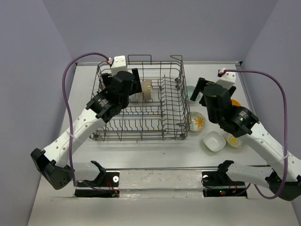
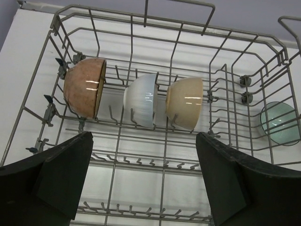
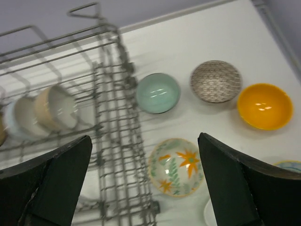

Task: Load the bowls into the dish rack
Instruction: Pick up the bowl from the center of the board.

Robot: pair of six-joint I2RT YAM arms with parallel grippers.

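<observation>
White table (image 1: 155,153) carries everything, and on it sits the dish rack (image 1: 186,110) — a square basket of grey wire with tall grid sides and rows of upright tines, left of centre in the top view.

Over the rack's left half hangs the left gripper (image 2: 143,150), its jaws spread wide with nothing between them. The right gripper (image 3: 145,146) hangs above the table just right of the rack, jaws likewise wide apart and empty.

Inside the rack three bowls stand on edge in one row along the far tines: a brown speckled bowl (image 2: 84,88) at the left wall, a white bowl (image 2: 141,100) near the middle, and a cream bowl (image 2: 186,103) touching it on the right.

Six bowls lie outside, on the table right of the rack, all mouth up. A pale teal bowl (image 3: 158,92) sits just beside the rack's wall, a grey patterned bowl (image 3: 216,81) next to it, and an orange-yellow bowl (image 3: 264,106) farther right. Nearer the arms, a floral bowl (image 3: 177,166) rests close to the rack; a squarish white bowl (image 1: 214,141) lies nearer still — and beside it a yellow-marked bowl (image 1: 235,140) shows only partly under the right arm.
</observation>
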